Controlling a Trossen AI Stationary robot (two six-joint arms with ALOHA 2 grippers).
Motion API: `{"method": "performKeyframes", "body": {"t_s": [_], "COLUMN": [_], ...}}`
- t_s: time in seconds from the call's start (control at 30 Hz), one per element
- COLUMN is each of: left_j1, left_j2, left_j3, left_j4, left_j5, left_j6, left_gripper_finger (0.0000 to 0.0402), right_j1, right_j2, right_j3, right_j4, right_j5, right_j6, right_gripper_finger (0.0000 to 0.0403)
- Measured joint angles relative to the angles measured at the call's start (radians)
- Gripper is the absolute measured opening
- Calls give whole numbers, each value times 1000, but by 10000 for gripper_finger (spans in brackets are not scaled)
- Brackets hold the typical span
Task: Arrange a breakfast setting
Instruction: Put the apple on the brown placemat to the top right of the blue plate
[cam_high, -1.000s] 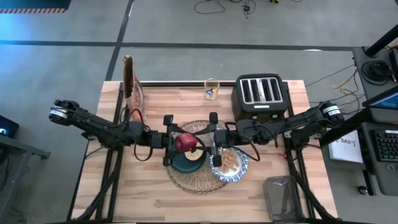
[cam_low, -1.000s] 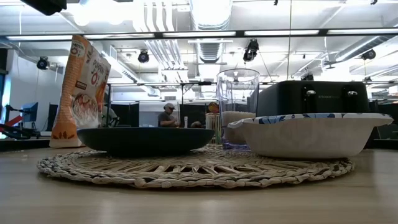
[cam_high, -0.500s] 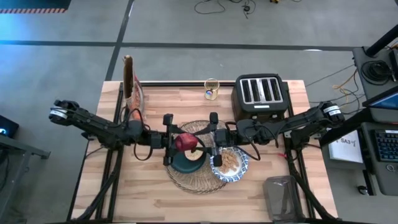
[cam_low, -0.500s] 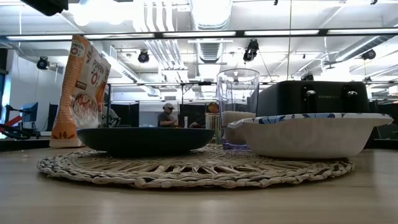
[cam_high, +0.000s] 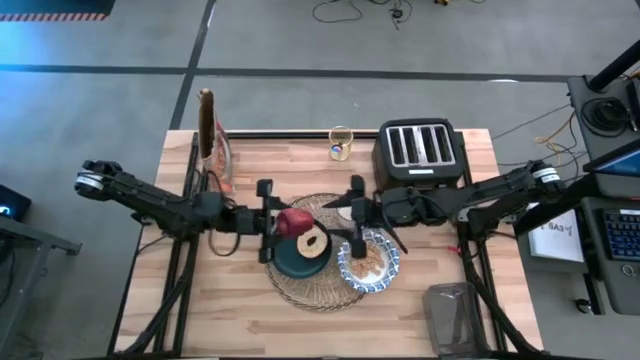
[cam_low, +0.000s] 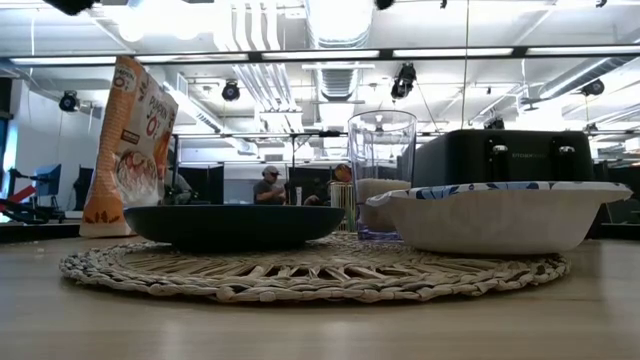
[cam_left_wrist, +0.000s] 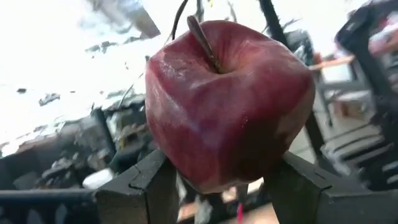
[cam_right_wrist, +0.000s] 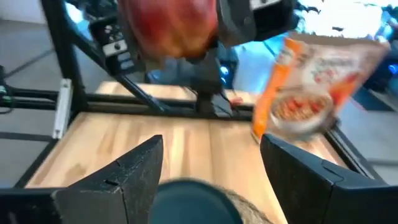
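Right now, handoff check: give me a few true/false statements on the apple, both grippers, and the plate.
1. The left gripper is shut on the apple. True.
2. The right gripper holds the apple. False: it is open and empty, and the apple sits in the other gripper.
3. The bread ring lies on the teal plate. True.
4. The bowl is empty. False: it holds cereal.
5. The apple rests on the plate. False: it is held above the placemat.

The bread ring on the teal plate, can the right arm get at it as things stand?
Probably yes. The right gripper hangs open beside the plate, and the bread ring lies uncovered. The left gripper, holding the apple, hovers close and might crowd it.
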Motion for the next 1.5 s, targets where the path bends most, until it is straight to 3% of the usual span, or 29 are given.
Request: {"method": "performKeyframes", "body": {"t_s": [0.13, 0.27, 0.37, 0.53, 0.77, 1.33, 1.5], "left_j1": [4, 14, 46, 141, 223, 253, 253], "left_j2": [-11, -28, -37, -30, 49, 415, 486], "left_j3": [-7, -4, -6, -8, -31, -31, -30], "left_j4": [-67, -140, -270, -443, -485, -339, -319], "left_j5": [-114, -380, -472, -446, -441, -439, -386], "left_j6": [-41, -111, -207, -428, -529, -756, -842], "left_gripper_finger": [189, 189, 189, 193, 191, 191, 191], "right_j1": [3, 1, 2, 2, 3, 3, 3], "right_j2": [-50, -86, -114, -154, -207, -228, -230], "right_j3": [3, 3, 3, 3, 5, 6, 6], "right_j4": [-120, -238, -285, -361, -483, -620, -633], "right_j5": [109, 187, 235, 244, 271, 288, 287], "right_j6": [46, 110, 126, 169, 238, 288, 288], "right_gripper_finger": [260, 260, 259, 259, 260, 253, 251]}}
